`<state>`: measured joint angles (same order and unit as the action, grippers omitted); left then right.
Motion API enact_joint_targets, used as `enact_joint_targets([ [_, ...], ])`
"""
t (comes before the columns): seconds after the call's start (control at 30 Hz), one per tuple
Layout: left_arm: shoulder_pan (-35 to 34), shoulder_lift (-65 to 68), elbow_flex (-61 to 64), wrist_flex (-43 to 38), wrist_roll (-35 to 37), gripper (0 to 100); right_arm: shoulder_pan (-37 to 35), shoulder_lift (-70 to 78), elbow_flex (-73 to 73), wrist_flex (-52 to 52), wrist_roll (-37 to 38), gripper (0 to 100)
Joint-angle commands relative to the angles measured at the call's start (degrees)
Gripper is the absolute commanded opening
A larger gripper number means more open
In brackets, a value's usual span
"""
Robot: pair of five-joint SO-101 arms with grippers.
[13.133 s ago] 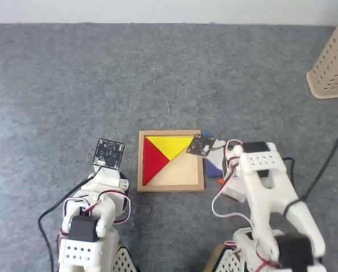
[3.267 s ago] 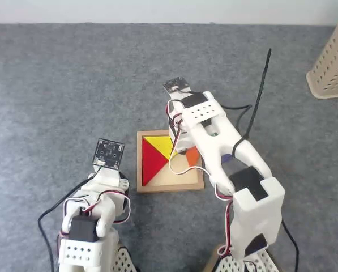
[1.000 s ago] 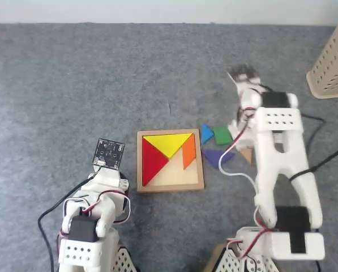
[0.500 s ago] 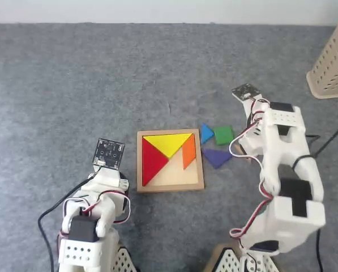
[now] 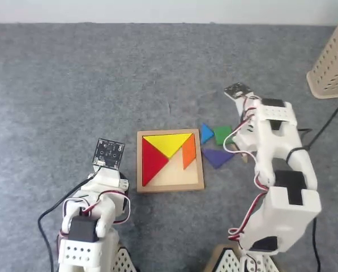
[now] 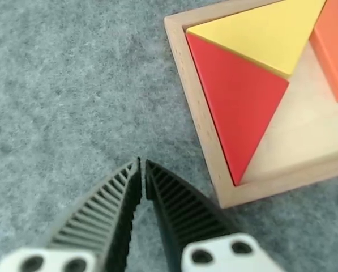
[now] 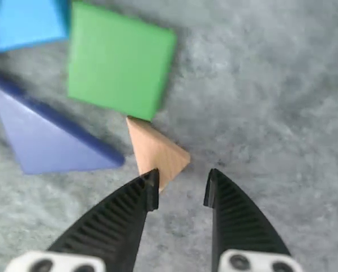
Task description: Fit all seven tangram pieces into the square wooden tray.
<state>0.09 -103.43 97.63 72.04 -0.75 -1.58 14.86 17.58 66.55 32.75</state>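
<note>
Spreading under everything, the grey carpeted table top (image 5: 101, 73) gave the pieces a soft, non-slip bed, and the square wooden tray (image 5: 171, 187) lay flat between the 2 arms, probably so either could reach it. Inside, 3 pieces sat flush. The large red triangle (image 5: 153, 160) and the large yellow triangle (image 5: 167, 144) met along one edge in a corner, and the orange parallelogram (image 5: 188, 153) lay against the wall nearest the right arm. That left bare wood along the tray's near side. The other 4 waited in a loose cluster on the carpet just beside that wall: a dark blue-purple triangle (image 5: 217, 157), a green square (image 5: 222, 135), a small light blue triangle (image 5: 206, 134) and a small plain wooden triangle (image 7: 157, 152). The right gripper (image 7: 180, 181) hung low over this cluster, released and empty. One fingertip was at the wooden triangle's edge, though the piece was not yet between the jaws, so I judged it the next pick. The left gripper (image 6: 142, 167) was parked over bare carpet near a tray corner, clenched on nothing and clear of the work.
</note>
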Motion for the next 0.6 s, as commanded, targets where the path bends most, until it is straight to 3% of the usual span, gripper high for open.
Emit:
enact_joint_targets([
  [0.0, -0.35, -1.23, -1.10, 0.35, 0.35, 1, -4.44, -2.68, 2.73, -0.84, -1.05, 15.6],
  [0.4, -0.35, -1.23, -1.10, 0.35, 0.35, 1, -5.23, -10.59, 8.18, -1.80, -2.64, 15.6],
  [0.57, -0.35, -1.23, -1.10, 0.35, 0.35, 1, 1.98, -11.65, 9.85, -2.24, -2.29, 15.6],
])
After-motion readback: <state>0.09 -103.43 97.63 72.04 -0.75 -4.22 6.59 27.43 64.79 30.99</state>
